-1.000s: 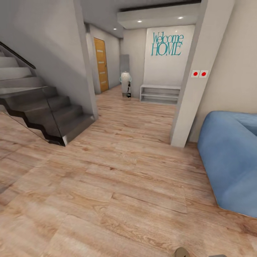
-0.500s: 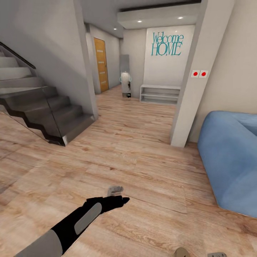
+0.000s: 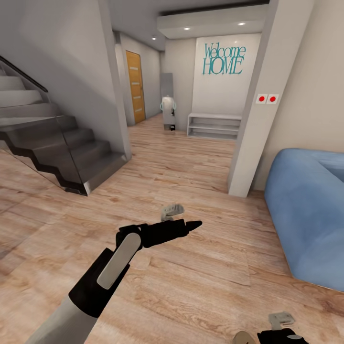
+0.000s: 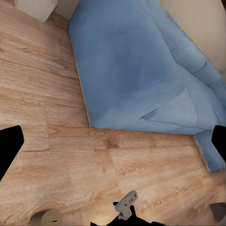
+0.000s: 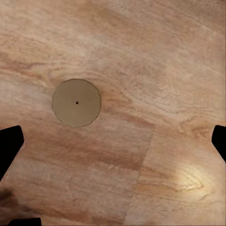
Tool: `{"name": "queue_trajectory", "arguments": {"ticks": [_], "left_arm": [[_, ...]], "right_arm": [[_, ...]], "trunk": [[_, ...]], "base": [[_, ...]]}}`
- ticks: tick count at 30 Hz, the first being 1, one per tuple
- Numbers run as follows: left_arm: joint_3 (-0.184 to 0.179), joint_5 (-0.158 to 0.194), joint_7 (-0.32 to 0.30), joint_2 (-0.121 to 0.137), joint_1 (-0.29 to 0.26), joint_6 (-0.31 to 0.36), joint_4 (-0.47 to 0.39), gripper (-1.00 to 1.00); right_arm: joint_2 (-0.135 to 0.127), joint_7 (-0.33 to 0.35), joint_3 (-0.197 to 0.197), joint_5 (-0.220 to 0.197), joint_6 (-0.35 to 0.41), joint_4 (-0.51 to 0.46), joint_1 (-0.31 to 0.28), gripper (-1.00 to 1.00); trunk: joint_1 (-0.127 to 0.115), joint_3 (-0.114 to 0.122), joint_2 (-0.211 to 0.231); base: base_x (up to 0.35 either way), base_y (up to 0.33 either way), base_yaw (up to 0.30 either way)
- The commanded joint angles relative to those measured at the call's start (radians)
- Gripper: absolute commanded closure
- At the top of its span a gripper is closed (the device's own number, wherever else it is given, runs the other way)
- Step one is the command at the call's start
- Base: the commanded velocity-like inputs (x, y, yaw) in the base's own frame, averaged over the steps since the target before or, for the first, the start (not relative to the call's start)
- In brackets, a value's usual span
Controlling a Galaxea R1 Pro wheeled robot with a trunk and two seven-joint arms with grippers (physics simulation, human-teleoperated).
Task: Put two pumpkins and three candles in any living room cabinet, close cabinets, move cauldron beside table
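One stubby beige-grey candle (image 5: 76, 102) is seen upright on the wood floor (image 3: 191, 267), one blue sofa (image 4: 141, 70) beside. Left gripper (image 4: 113, 141) and right gripper (image 5: 113, 141) are spread wide, nothing held.

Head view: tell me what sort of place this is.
Likely a home's living room opening onto an entry hall: a blue sofa on wood flooring, a staircase, and a "Welcome HOME" sign on the far wall.

A candle (image 5: 76, 102) stands on the floor (image 5: 155, 61) straight below the right claw (image 5: 113, 141). The sofa (image 3: 310, 215) lies to the right of the left claw (image 3: 191, 223), the stairs (image 3: 52, 148) to its left.
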Motion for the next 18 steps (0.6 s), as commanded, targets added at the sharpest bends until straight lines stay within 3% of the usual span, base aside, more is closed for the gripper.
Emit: {"name": "queue_trajectory", "arguments": {"ticks": [1,18], "left_arm": [[-0.004,-0.002,0.002,0.000,0.002,-0.001,0.002,-1.00],[-0.006,0.004,0.000,0.008,0.012,-0.003,0.062,-1.00]], "right_arm": [[0.005,-0.001,-0.001,-0.001,0.003,0.000,-0.006,-1.00],[0.008,0.003,-0.002,0.000,0.000,0.004,0.000,-1.00]], "trunk": [[0.000,0.000,0.000],[0.000,0.000,0.000]], "base": [[0.000,0.000,0.000],[0.000,0.000,0.000]]}}
